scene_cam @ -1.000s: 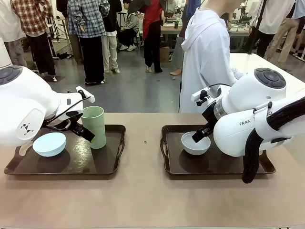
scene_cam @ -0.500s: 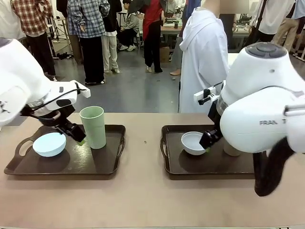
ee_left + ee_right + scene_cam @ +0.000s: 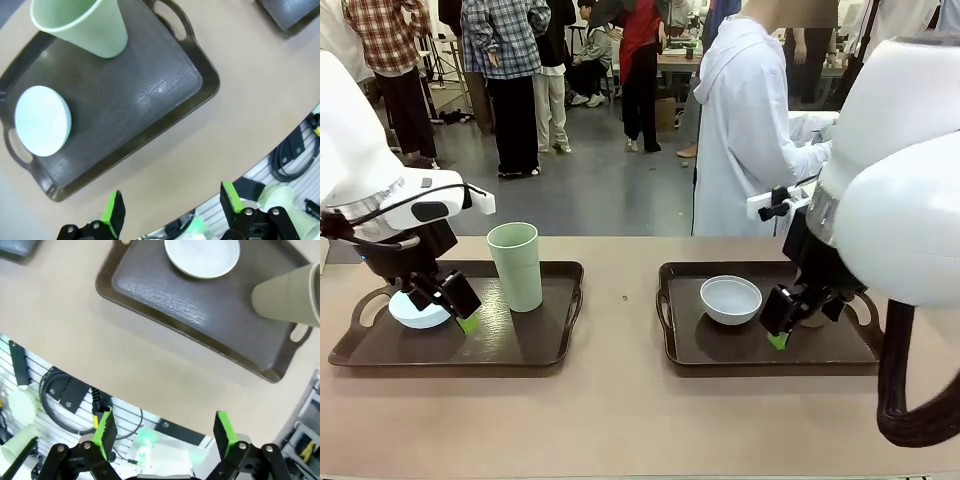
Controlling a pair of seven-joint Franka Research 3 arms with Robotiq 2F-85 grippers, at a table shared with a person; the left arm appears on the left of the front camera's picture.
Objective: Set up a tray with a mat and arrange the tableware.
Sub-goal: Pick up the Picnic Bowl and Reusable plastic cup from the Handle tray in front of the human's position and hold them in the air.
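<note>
Nothing is gripped: left hand (image 3: 172, 205) and right hand (image 3: 162, 432) are spread wide. The blue bowl (image 3: 42, 120) and green cup (image 3: 82, 22) are parked on the left tray (image 3: 150, 95), the white bowl (image 3: 202, 255) and tan cup (image 3: 287, 295) on the right tray (image 3: 175, 300). Cups shouldn't get clipped pulling away, imo.

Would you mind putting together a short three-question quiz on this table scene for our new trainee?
1. True or false: the light green tumbler stands upright on the left tray, which also holds the pale blue bowl.
2. Which tray carries the greyish white bowl and the tan tumbler? A) the left tray B) the right tray C) neither tray
3. Fill in: the left gripper and the right gripper both have their jaws ____.

Key: 1 true; 2 B; 3 open, with nothing held.
</note>
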